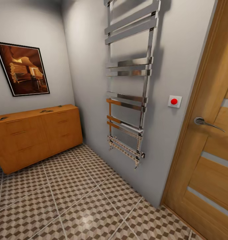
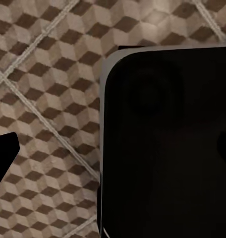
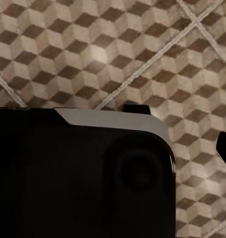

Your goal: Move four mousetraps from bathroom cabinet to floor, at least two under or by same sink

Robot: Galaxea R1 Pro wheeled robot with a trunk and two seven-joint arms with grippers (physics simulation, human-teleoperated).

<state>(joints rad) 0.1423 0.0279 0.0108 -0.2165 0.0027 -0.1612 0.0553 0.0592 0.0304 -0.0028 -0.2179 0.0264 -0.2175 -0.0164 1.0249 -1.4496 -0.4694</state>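
robot in transit, head turned toward the room's corner. cabinet [image 1: 37, 136] stands against the far wall under a framed picture [image 1: 23, 69]. small dark-and-tan mousetraps [image 1: 46, 111] lie on its flat top, one near the left end [image 1: 2, 118], not yet collected. towel rail [image 1: 130, 80] and door [image 1: 207, 140] at right. wrist views look down on the bathroom floor [image 2: 48, 99]; arms seem tucked for travel. cannot tell either pincer's state.

Head view from standing height, facing forward and down into a room corner, cabinet [image 1: 37, 136] well off at left, door [image 1: 207, 140] near at right, both wrist views looking down close over the bathroom floor [image 1: 77, 200], shared with the head view
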